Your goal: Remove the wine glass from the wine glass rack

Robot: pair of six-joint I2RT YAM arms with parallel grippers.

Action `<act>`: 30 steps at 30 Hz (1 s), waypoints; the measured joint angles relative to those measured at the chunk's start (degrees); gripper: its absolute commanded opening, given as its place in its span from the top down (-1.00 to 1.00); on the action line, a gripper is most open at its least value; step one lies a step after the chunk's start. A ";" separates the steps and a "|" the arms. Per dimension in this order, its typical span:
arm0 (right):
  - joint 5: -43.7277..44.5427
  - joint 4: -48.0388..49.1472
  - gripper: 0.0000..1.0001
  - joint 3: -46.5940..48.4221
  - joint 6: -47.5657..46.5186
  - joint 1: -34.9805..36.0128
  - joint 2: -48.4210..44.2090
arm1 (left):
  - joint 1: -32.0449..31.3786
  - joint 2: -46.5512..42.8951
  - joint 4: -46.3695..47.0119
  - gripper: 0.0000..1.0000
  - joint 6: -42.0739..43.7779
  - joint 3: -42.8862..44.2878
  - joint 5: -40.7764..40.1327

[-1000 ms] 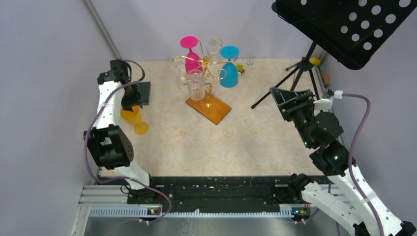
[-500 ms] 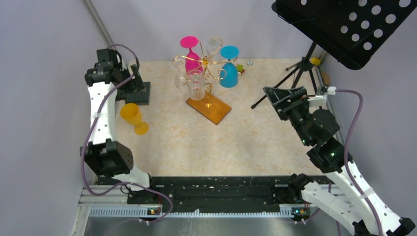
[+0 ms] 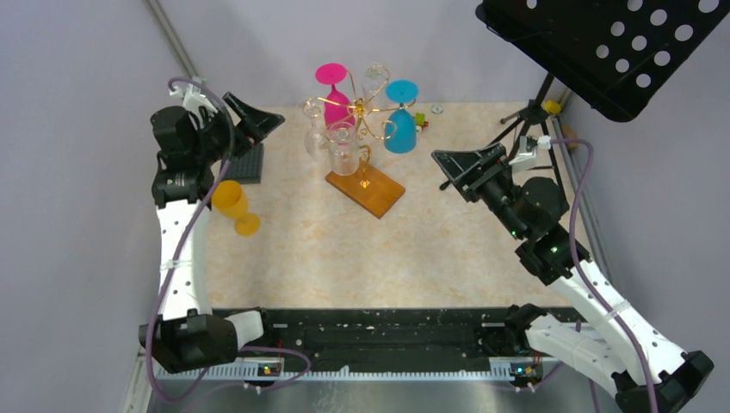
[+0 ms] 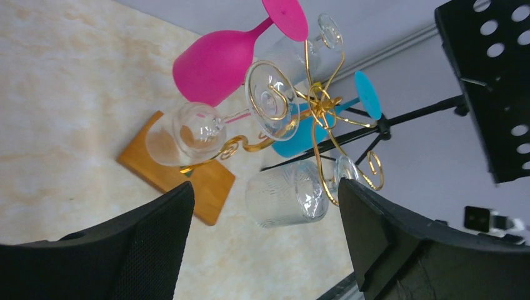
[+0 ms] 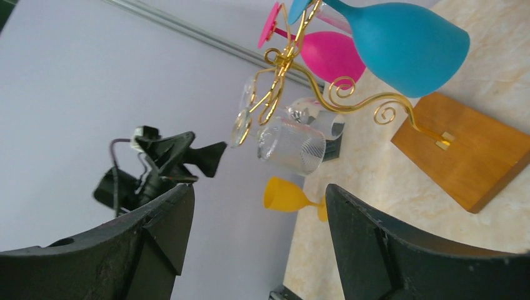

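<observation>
Approach step: left pincer and right pincer gaping, empty, aimed at wine glass rack. Next: slip clear wine glass off its curl.

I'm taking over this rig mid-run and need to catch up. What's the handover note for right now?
Left gripper: open, empty, facing the wine glass rack.
Right gripper: open, empty, right of it.
Rack: rear centre of the table, holding a pink glass, a blue glass and clear glasses.
Done: a yellow glass stands on the table at left, off the rack.
Left: any further glasses; nothing is gripped.
</observation>
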 measured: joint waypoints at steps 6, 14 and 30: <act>-0.63 3.32 -0.57 -2.62 1.81 0.00 -1.07 | 0.00 1.07 17.59 -0.70 -17.49 -9.05 1.90; -1.01 6.25 -0.51 -5.99 4.55 0.00 -2.14 | -0.07 3.19 36.65 -0.22 -35.26 -14.23 5.09; -0.85 7.76 -0.40 -7.89 7.87 0.00 -2.95 | -3.08 12.44 39.76 0.05 -41.16 -12.59 3.96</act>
